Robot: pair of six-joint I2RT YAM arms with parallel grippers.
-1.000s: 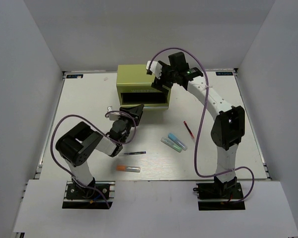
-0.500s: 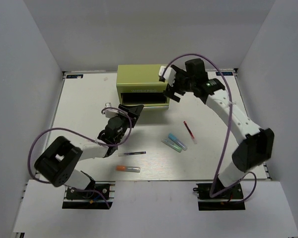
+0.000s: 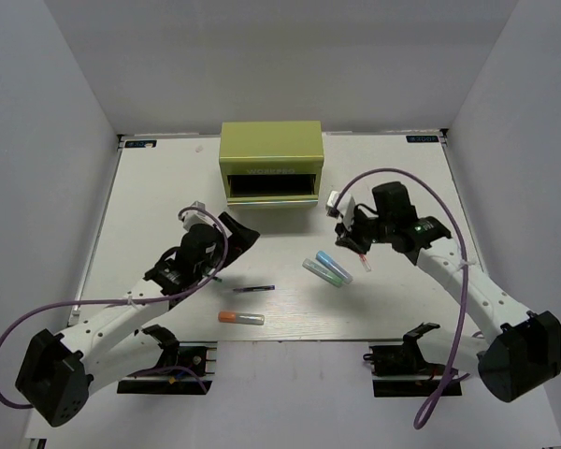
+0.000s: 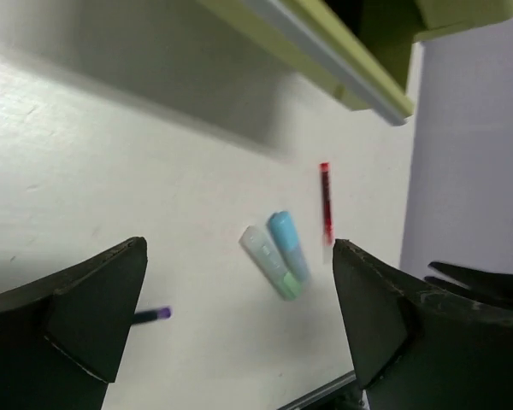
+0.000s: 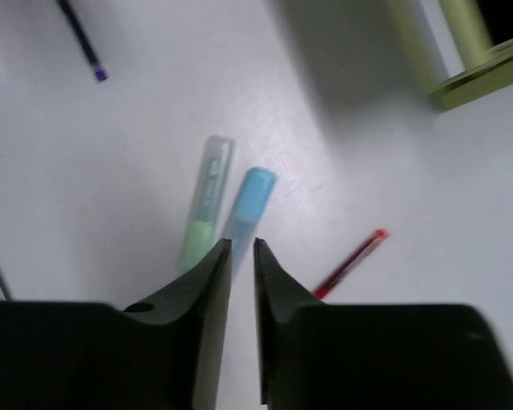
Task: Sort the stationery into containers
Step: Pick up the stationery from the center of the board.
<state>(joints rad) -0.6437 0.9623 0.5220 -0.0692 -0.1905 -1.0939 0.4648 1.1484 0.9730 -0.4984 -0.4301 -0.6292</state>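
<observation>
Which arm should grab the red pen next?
Probably the right. The right arm's fingers hang just beside the red pen. The left arm's fingers are further off on the other side, nearer the dark pen.

Left gripper: fingers wide apart over the white table, nothing between them. Red pen lies flat. Blue-capped marker and green-capped marker lie touching, side by side, just beside it. Dark pen: only its purple-tipped end shows past one finger. Yellow-green chest: lower edge crosses the top, blurred.
</observation>
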